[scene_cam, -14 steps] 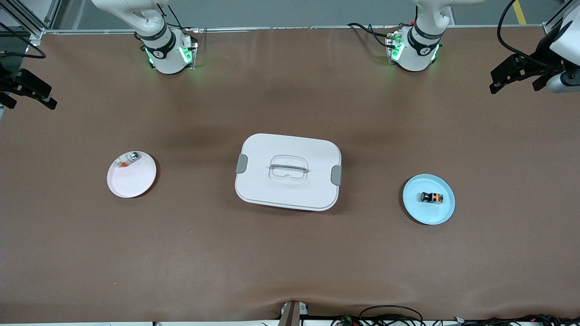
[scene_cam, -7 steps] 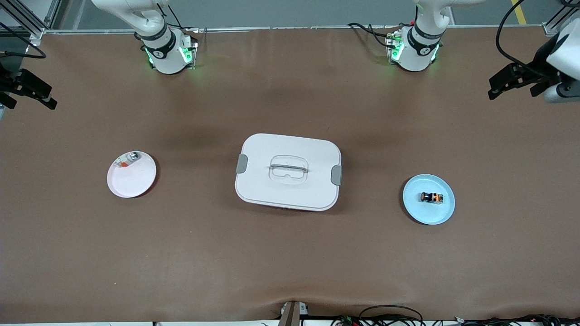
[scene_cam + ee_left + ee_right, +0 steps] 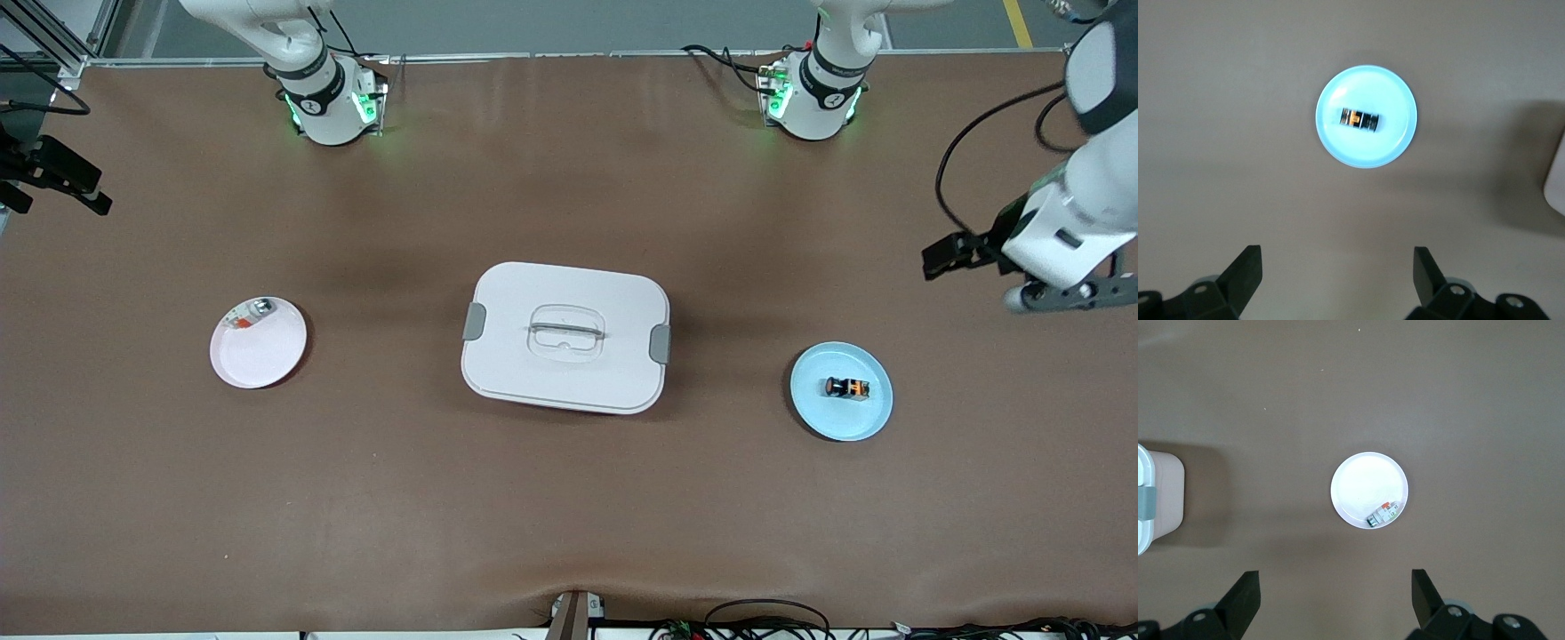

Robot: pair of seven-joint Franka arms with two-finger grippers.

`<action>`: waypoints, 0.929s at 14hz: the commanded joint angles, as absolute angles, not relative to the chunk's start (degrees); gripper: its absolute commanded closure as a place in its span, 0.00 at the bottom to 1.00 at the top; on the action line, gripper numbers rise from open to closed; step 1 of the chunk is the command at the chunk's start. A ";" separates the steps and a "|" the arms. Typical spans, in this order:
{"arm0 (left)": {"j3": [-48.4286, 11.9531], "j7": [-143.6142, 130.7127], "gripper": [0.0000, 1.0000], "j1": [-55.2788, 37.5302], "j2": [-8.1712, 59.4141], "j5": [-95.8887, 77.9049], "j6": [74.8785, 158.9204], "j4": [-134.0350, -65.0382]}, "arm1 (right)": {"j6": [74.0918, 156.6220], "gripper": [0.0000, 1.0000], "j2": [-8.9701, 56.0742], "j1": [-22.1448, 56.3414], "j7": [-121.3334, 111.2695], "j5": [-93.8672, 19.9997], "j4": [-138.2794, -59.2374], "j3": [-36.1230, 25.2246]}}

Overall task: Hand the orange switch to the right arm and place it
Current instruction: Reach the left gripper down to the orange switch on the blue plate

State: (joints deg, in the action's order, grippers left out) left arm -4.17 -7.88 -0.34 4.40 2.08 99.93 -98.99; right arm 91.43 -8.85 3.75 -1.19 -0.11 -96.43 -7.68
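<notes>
Orange switch lay on its side in blue plate; looked light, rigid, small, best pinched across its black body. Left tool hovered wide over worktop near the plate; right tool waited wide.

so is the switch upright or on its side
On its side: the switch lies flat on the blue plate, its orange cap facing sideways.

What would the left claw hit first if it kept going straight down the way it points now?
Probably bare table. The left claw, open, points down at brown surface short of the blue plate holding the orange switch; height is hard to judge.
</notes>
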 commanded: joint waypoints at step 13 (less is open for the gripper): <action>-4.57 -5.36 0.00 -0.44 19.50 6.59 130.50 -110.39 | 91.05 0.00 -8.26 3.34 -0.70 -0.09 -95.10 -7.38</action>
State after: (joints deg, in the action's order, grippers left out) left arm -4.43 -6.01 -0.55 17.49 5.50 127.62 -110.51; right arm 91.43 -8.83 3.75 -1.19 -0.11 -96.37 -7.67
